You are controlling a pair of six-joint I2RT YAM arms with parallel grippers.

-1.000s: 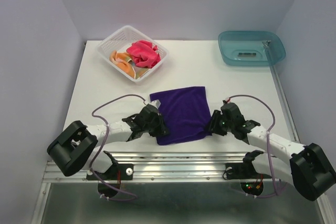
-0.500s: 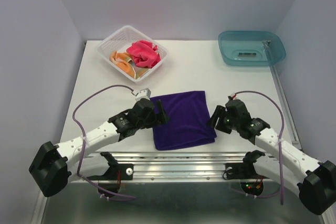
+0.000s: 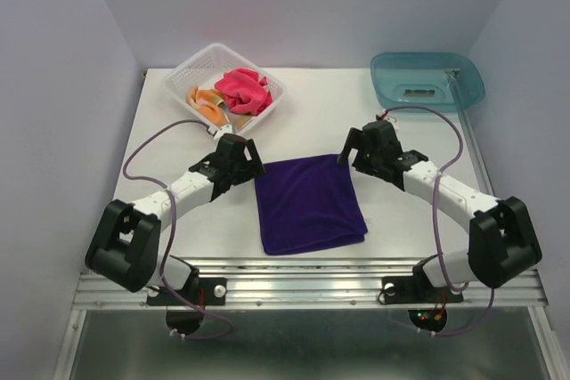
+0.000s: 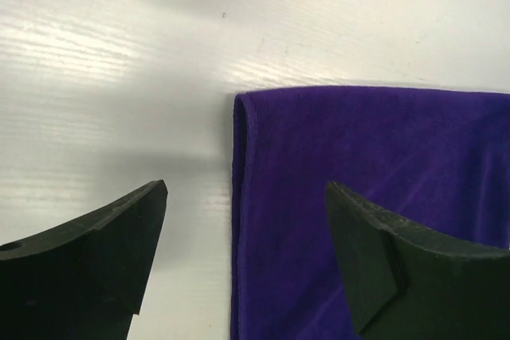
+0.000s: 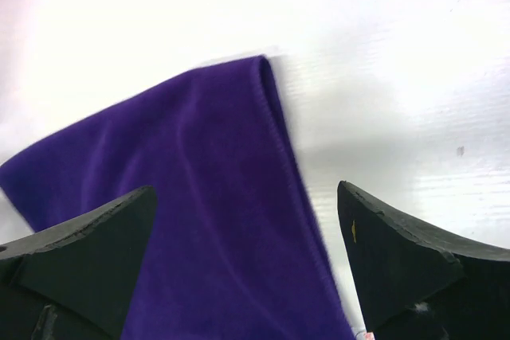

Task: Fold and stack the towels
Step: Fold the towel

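While the folded deep purple cloth towel [image 3: 310, 204] is lying flat at lower centre on the white surface [image 3: 178, 149], the left fingers [image 4: 96, 260] and right fingers [image 5: 406, 268] are standing released astride its two upper corners, grasping nothing. Only the overhead view is showing a hot pink towel [image 3: 243, 89] and a peach towel [image 3: 207, 101] in the white mesh basket [image 3: 272, 88], upper left.
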